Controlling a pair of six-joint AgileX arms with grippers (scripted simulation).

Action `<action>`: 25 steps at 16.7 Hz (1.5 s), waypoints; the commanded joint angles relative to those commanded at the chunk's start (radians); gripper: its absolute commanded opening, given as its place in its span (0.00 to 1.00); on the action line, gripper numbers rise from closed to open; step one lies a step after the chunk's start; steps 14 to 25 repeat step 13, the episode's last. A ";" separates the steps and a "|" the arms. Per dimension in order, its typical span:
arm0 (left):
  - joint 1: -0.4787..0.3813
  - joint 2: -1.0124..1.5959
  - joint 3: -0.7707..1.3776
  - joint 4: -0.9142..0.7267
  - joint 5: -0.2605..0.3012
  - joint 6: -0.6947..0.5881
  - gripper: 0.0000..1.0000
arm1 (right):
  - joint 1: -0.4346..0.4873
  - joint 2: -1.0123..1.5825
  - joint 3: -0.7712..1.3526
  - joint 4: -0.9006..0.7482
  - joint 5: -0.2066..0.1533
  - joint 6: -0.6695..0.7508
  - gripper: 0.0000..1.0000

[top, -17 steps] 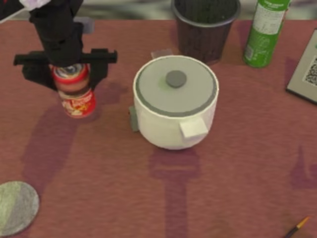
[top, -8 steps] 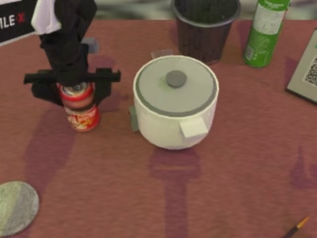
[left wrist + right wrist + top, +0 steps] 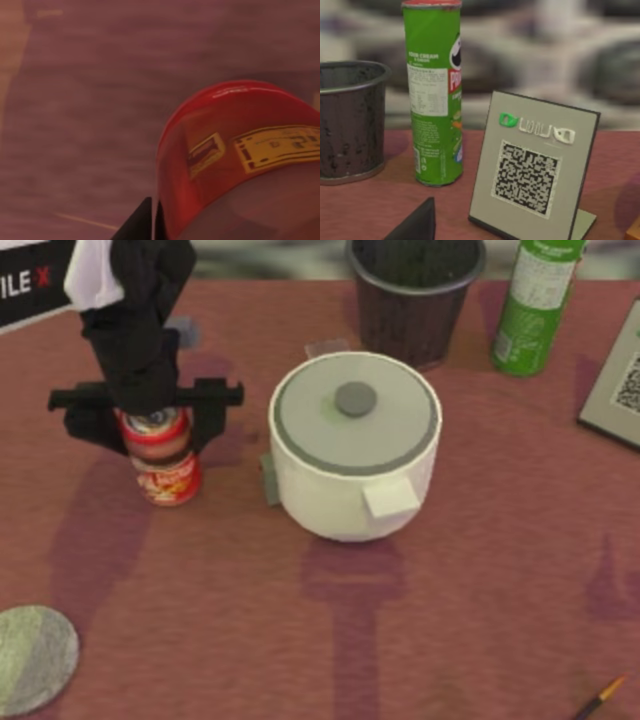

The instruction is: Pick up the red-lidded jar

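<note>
The left claw (image 3: 148, 412) is seen from above at about ten o'clock on the worktop (image 3: 480, 570), its two fingers closed against the upper part of the red-lidded jar (image 3: 163, 462). The jar is held just left of the white pot (image 3: 352, 445), at its nine o'clock. In the left wrist view the jar's red side (image 3: 240, 160) is shown close up. The right claw is not seen from above.

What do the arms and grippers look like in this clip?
The left arm is matte black with a white segment near its upper end; the left gripper has a wide black crossbar and blocky black fingers. Of the right gripper, only a black fingertip shows in its wrist view.
</note>
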 joint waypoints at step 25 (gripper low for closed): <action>0.000 0.000 0.000 0.000 0.000 0.000 1.00 | 0.000 0.000 0.000 0.000 0.000 0.000 1.00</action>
